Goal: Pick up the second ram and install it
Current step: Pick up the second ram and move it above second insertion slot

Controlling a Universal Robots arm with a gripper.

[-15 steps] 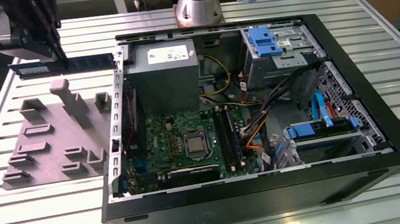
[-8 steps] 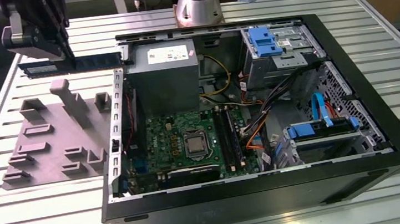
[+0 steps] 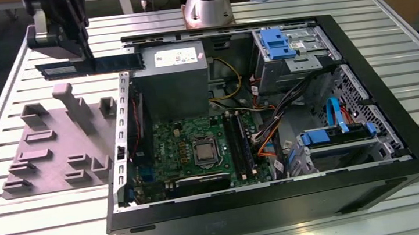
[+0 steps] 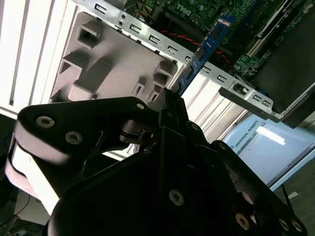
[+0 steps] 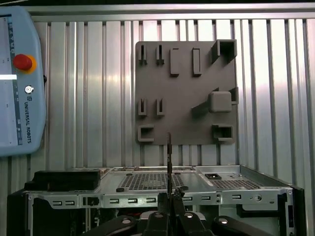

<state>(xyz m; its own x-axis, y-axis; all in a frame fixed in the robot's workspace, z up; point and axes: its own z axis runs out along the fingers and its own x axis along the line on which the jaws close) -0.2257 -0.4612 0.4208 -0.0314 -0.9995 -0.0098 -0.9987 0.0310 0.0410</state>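
The second ram, a long thin blue-green circuit-board stick, is pinched edgewise in the black claw at the exterior view's upper left, presumably held level for slot alignment.

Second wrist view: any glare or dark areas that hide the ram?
In the second wrist view the table slats glare white and the gripper is a dark mass, yet the second ram stands out blue; in the first wrist view lighting is even.
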